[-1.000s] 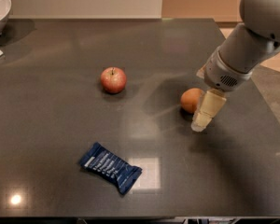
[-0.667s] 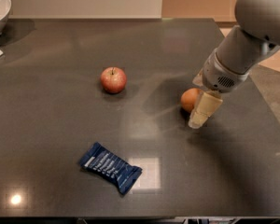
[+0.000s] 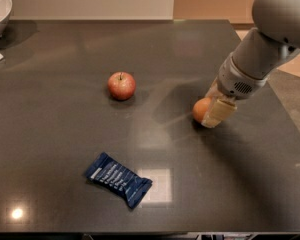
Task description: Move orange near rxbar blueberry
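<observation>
Your gripper (image 3: 211,112) sits against the orange (image 3: 200,109) at right, its hold impossible to tell, while the rxbar blueberry (image 3: 119,178) lies well apart at front left, so the whole carry is left to do.

No legible text
White print lines on the bar (image 3: 119,179), near left, cannot be read; the gripper (image 3: 213,113) sits right, at the orange (image 3: 200,109).
</observation>
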Tool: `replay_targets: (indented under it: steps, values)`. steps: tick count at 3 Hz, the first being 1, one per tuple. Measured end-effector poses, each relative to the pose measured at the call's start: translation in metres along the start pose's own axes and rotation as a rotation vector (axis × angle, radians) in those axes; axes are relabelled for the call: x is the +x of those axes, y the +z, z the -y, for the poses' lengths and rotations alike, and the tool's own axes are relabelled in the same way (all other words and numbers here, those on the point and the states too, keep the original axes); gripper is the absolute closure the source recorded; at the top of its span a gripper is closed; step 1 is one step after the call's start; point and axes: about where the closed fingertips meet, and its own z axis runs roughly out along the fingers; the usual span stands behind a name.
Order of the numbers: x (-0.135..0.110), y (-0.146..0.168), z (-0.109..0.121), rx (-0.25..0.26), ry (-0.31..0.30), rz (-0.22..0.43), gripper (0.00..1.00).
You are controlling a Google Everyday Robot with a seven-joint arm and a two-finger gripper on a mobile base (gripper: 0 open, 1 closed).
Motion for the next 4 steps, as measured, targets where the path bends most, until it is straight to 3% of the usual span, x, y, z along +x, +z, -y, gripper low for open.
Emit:
replay_targets:
  steps: [1, 2, 4]
  values:
    - [-0.015, -0.008, -0.016, -0.028, -0.040, 0.033, 0.87]
    - [-0.043, -0.012, -0.042, -0.065, -0.116, 0.081, 1.00]
    - [-0.092, 0.004, -0.089, -0.148, -0.258, 0.134, 1.00]
